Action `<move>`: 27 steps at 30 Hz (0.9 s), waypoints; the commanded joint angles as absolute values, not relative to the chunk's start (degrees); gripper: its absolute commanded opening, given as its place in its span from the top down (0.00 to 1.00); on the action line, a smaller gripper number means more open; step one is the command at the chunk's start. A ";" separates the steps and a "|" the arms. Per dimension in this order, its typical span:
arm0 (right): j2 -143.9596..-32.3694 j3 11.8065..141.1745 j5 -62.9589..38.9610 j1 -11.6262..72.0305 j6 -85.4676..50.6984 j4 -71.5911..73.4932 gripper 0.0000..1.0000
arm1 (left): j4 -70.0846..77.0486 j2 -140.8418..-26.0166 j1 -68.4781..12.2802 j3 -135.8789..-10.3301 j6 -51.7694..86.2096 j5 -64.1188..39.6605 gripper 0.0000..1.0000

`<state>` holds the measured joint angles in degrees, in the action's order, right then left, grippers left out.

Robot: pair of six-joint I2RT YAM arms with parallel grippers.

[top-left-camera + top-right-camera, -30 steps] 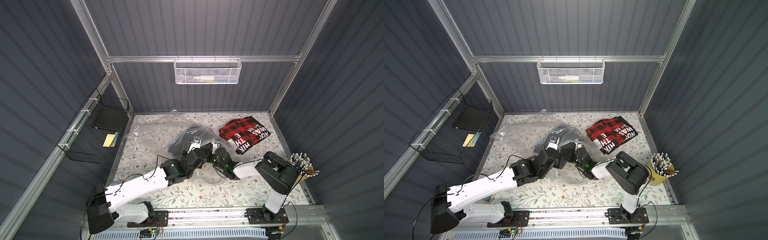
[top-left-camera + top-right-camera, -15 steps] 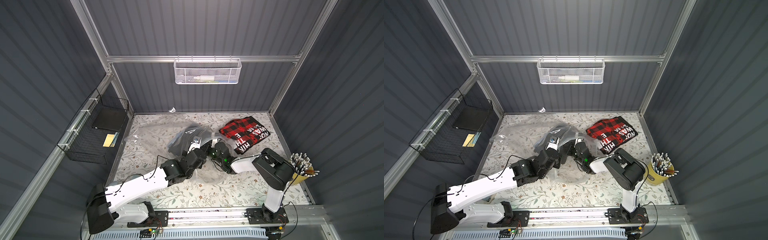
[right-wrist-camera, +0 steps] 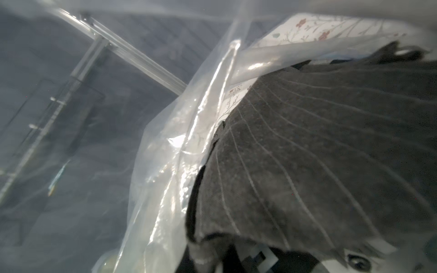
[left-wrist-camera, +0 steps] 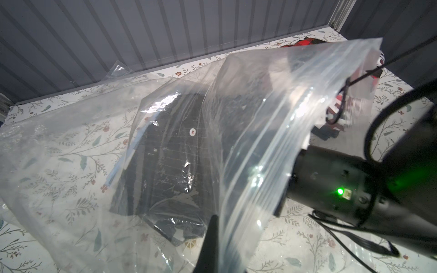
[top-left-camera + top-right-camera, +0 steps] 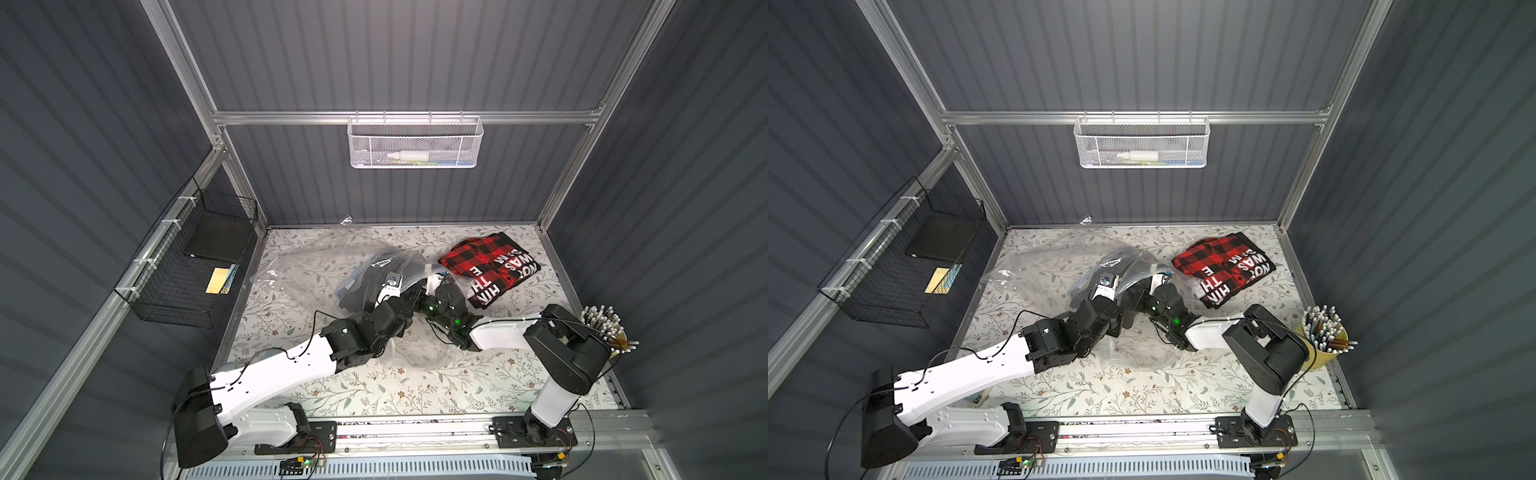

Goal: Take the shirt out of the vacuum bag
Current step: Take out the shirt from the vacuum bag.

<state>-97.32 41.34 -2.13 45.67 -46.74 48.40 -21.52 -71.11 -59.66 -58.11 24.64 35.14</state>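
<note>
Floral table first: over its middle the left gripper is clenched on the lifted mouth edge of the bag (the clear flap drapes across its wrist view), and just beside it the right gripper sits inside that mouth, closed and apparently pinching the dark pinstriped shirt, though its fingers are all but hidden by cloth. Farther back, the rest of the shirt lies within the bag, which spreads crumpled toward the back left corner, while a red plaid shirt lies on the table near the back right, outside the bag.
</note>
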 commanded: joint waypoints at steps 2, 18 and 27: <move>-91.30 38.56 -2.22 47.32 -44.99 47.97 1.00 | -22.07 -70.48 -59.78 -58.16 24.61 35.60 1.00; -71.14 33.51 -0.46 48.02 -41.78 37.51 1.00 | -21.73 -71.08 -59.77 -57.77 23.61 36.12 1.00; -59.81 33.34 0.06 48.65 -40.47 31.82 1.00 | -22.10 -70.58 -59.77 -56.29 23.16 38.46 1.00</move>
